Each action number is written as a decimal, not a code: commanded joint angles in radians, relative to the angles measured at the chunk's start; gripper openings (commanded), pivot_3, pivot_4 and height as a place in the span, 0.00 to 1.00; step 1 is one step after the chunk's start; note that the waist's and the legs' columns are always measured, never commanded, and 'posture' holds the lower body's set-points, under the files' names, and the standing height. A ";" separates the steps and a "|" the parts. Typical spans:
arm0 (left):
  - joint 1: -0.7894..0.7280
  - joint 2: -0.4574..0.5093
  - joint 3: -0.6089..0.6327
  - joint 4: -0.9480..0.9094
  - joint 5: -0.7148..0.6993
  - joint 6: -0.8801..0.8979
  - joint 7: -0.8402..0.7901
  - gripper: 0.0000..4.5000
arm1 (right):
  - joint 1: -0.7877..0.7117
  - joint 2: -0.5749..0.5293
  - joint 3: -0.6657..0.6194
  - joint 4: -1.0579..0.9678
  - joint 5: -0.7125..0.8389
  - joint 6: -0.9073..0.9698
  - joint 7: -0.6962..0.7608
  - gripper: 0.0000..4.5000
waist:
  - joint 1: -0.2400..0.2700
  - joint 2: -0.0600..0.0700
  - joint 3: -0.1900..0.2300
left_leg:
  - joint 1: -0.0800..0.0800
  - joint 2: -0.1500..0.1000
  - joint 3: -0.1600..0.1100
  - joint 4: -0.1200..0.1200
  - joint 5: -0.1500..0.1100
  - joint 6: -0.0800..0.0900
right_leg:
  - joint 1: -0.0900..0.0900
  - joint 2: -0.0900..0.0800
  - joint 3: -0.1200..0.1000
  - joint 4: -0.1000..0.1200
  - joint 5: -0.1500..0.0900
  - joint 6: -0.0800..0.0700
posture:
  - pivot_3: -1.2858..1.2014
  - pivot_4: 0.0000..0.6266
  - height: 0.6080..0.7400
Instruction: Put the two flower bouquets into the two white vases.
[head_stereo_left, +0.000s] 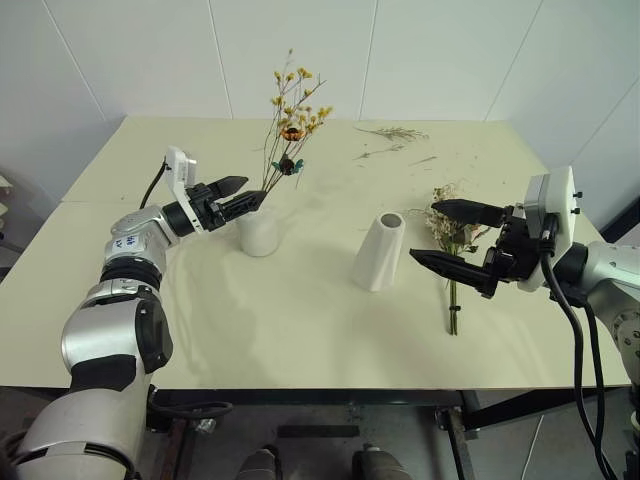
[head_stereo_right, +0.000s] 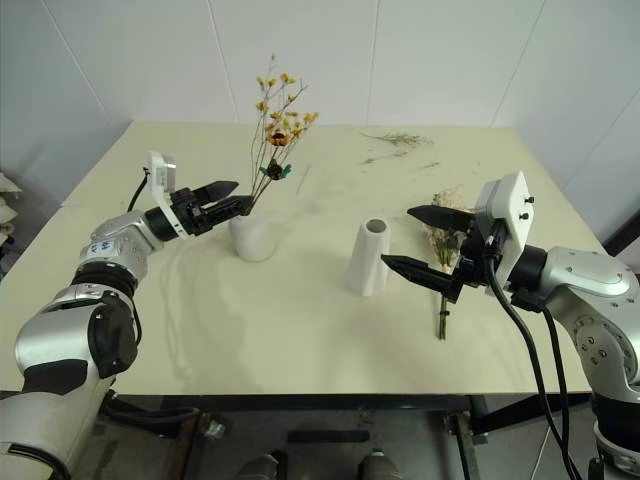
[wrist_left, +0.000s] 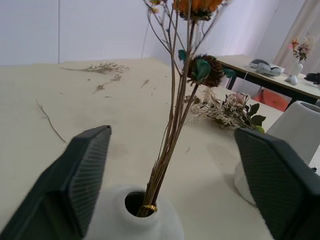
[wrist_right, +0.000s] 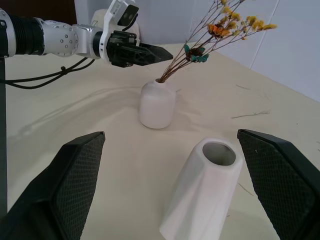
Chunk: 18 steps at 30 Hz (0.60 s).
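The sprig of yellow-orange blossoms (head_stereo_left: 292, 118) stands upright in the short round white vase (head_stereo_left: 259, 233), its stems in the neck (wrist_left: 150, 200). My left gripper (head_stereo_left: 252, 192) is open just above and to the left of the vase's mouth. Its fingers (wrist_left: 85, 170) stand wide on either side of the stems and touch nothing. The taller tapered white vase (head_stereo_left: 380, 252) stands empty at mid-table. To its right the pale bunch with greenery (head_stereo_left: 452, 240) lies flat on the table. My right gripper (head_stereo_left: 424, 232) hangs open above the table between the tall vase and that bunch, holding nothing.
Loose dried twigs (head_stereo_left: 392, 133) lie scattered at the far right of the cream table (head_stereo_left: 300, 330). A white wall runs behind the table. In the left wrist view another table with small items (wrist_left: 272, 67) stands in the background.
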 joint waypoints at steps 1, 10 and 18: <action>0.007 0.017 0.008 -0.044 -0.012 -0.028 -0.019 0.99 | -0.024 0.002 -0.006 0.003 -0.007 -0.025 0.015 1.00 | 0.000 0.000 0.000 | 0.000 0.000 0.000 0.000 0.000 0.000 | 0.000 0.000 0.000 0.000 0.000 0.000 | 0.52 0.24 1.00; -0.030 0.003 -0.039 -0.046 0.040 -0.080 0.076 0.99 | -0.048 0.009 0.012 0.028 -0.027 -0.033 0.034 1.00 | 0.000 0.000 0.000 | 0.000 0.000 0.000 0.000 0.000 0.000 | 0.000 0.000 0.000 0.000 0.000 0.000 | 0.52 0.24 1.00; -0.139 -0.010 -0.149 -0.032 0.136 -0.020 0.088 0.99 | -0.034 0.006 0.006 0.016 -0.034 -0.031 0.031 1.00 | 0.001 0.000 0.000 | -0.001 0.000 0.000 0.000 0.000 0.000 | 0.000 0.000 0.000 -0.001 0.000 0.000 | 0.52 0.24 1.00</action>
